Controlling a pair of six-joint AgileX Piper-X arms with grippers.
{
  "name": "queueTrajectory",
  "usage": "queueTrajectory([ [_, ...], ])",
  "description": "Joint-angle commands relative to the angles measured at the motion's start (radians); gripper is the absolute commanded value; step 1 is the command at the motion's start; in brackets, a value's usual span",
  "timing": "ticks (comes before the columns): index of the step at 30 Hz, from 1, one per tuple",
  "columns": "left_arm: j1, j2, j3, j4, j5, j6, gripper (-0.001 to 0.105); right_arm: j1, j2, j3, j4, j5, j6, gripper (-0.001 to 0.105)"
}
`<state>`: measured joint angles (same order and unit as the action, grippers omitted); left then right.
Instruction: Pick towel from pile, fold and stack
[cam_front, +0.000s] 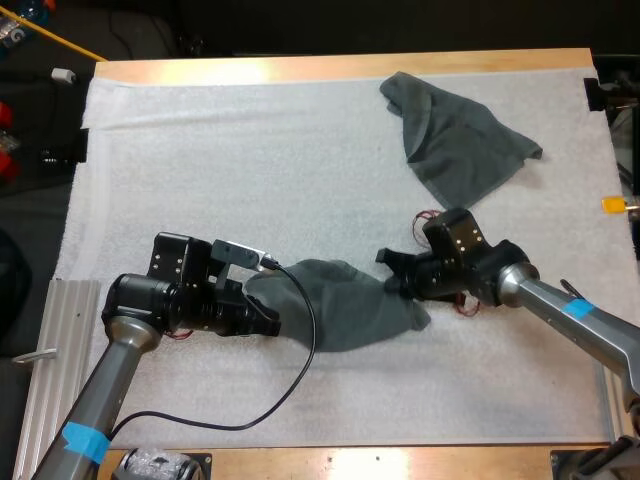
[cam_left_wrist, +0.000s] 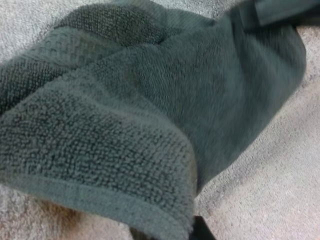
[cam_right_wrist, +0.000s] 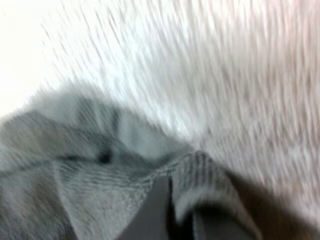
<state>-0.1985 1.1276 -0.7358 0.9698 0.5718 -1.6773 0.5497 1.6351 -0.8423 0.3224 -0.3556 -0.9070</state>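
White mat (cam_front: 200, 150) carrying two towels: left gripper (cam_front: 268, 300) clamping near towel (cam_front: 340, 305) at left edge, right gripper (cam_front: 395, 285) pinching its right end; crumpled towel (cam_front: 455, 140) lying well apart, far right.

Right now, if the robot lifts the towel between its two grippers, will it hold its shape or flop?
Probably flop: the near towel lies in soft folds between the left gripper and right gripper. Its coarse, looped pile suggests it would not slip easily from a grip.
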Motion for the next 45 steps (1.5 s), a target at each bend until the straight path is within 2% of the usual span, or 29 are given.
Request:
queueTrajectory([
  [1,0.001,-0.002,0.0,0.013,0.014,0.001,0.0,-0.007,-0.02,-0.005,-0.051,0.043,-0.012,0.001],
  [3,0.001,-0.002,0.0,0.025,0.014,0.001,0.0,-0.013,-0.023,-0.005,-0.099,0.081,-0.012,0.008],
  [6,0.001,-0.002,0.0,0.03,0.014,0.001,0.0,-0.042,-0.025,-0.005,-0.148,0.092,-0.008,0.033],
  [7,0.001,-0.002,0.0,0.03,0.014,0.001,0.0,-0.052,-0.025,-0.005,-0.156,0.085,-0.008,0.047],
  [8,0.001,-0.002,0.0,0.03,0.014,0.001,0.0,-0.063,-0.025,-0.005,-0.166,0.058,-0.012,0.061],
  [9,0.001,-0.002,0.0,0.03,0.014,0.001,0.0,-0.07,-0.025,-0.005,-0.168,0.048,-0.016,0.065],
  [10,0.001,-0.002,0.0,0.03,0.014,0.003,0.0,-0.079,-0.025,-0.005,-0.169,0.009,-0.018,0.075],
  [11,0.001,-0.002,0.0,0.03,0.014,0.004,0.0,-0.082,-0.028,-0.005,-0.164,-0.033,-0.017,0.078],
  [13,0.001,-0.002,0.0,0.03,0.014,0.008,0.0,-0.082,-0.037,-0.005,-0.132,-0.069,-0.031,0.078],
  [18,0.001,-0.002,0.0,0.024,0.014,0.008,0.0,-0.075,-0.079,-0.005,0.126,-0.056,-0.19,0.078],
  [20,0.001,-0.002,0.0,0.02,0.014,0.01,0.0,-0.075,-0.095,-0.005,0.302,-0.018,-0.303,0.078],
  [21,0.001,-0.002,0.0,0.021,0.014,0.012,0.0,-0.075,-0.099,-0.005,0.346,-0.002,-0.321,0.078],
  [23,0.001,-0.002,0.0,0.021,0.014,0.012,0.0,-0.075,-0.108,-0.005,0.484,0.059,-0.418,0.078],
  [26,0.001,-0.002,0.0,0.021,0.014,0.015,0.0,-0.067,-0.127,0.016,0.567,0.115,-0.495,0.078],
  [34,0.001,-0.002,0.0,0.021,0.01,0.015,0.0,-0.067,-0.177,0.132,0.467,0.141,-0.521,0.078],
  [36,0.001,-0.002,0.0,0.021,0.01,0.015,0.0,-0.067,-0.177,0.15,0.439,0.135,-0.522,0.073],
  [39,0.001,-0.002,0.0,0.021,-0.016,0.015,0.0,-0.067,-0.177,0.162,0.402,0.105,-0.522,0.059],
  [42,0.001,-0.002,0.0,0.021,-0.063,0.015,0.01,-0.067,-0.177,0.161,0.364,0.094,-0.522,0.048],
  [44,0.001,-0.002,-0.002,0.024,-0.127,0.015,0.028,-0.067,-0.177,0.161,0.324,0.052,-0.522,0.042],
  [45,0.001,-0.002,-0.003,0.024,-0.14,0.015,0.032,-0.067,-0.177,0.161,0.31,0.042,-0.522,0.041],
])
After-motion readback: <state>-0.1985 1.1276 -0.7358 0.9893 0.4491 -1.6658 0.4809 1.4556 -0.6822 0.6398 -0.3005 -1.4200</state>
